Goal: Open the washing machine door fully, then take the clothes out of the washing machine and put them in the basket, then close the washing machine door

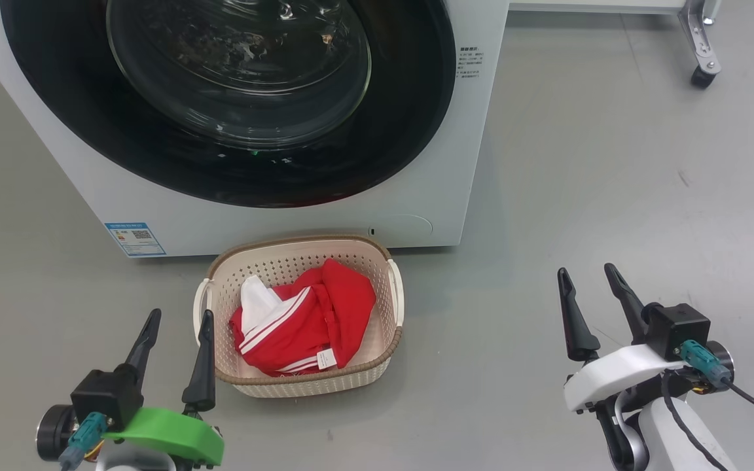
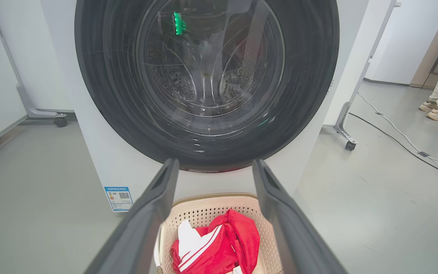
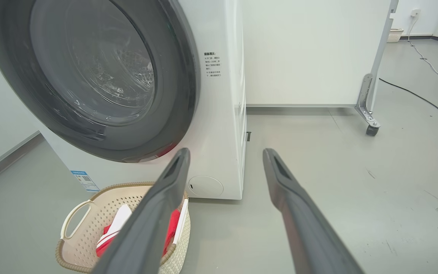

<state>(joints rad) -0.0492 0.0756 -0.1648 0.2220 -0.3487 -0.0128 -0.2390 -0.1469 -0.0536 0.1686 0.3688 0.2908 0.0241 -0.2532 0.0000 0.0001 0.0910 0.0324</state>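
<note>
Floor [image 1: 547, 196] of plain grey runs under the whole scene. At the lower left of the head view the left gripper [image 1: 180, 314] hangs low, its two dark fingers spread apart and holding nothing, tips pointing toward the washing machine [image 1: 285, 219]. A small blue label [image 1: 135, 239] sits on the machine's lower left front corner.

Just right of that gripper, the basket [image 1: 298, 240] stands upright on the floor, right in front of the machine and below the washing machine door [image 1: 122, 131]. It is cream, perforated, with a brown woven-look rim and white handles on its left and right ends, so its longer side seems to run across the machine's front, turned slightly. Inside lie the clothes [image 1: 311, 320]: a crumpled red heap with white stripes running diagonally, a white patch at the upper left and a small white tag [image 1: 326, 358] at the near edge.

The door, a wide glossy black ring around clear bulging glass, lies shut against the white front.

At the lower right, well apart from the basket, the right gripper [image 1: 585, 269] also has its fingers spread and empty, pointing up and slightly left.
</note>
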